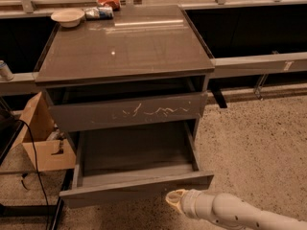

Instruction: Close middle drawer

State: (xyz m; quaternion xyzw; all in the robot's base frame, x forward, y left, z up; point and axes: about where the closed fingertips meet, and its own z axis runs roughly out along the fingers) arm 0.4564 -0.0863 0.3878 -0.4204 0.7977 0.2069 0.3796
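Note:
The middle drawer (139,188) is a wide, shallow grey-brown drawer with a plain flat front. It stands pulled far out of the cabinet (124,47), and its inside (136,150) is bare. Above it is the drawer front with white scratch marks (129,111), which is partly pulled out. My gripper (173,199) has a pale yellowish tip on a white arm. It comes in from the lower right and sits just in front of and below the right part of the open drawer's front, very close to it.
A white bowl (67,17), a packet (99,12) and a red item (108,1) sit at the back of the cabinet top. A cardboard box (41,138) and a black cable (36,171) are on the left. Speckled floor (254,147) lies to the right.

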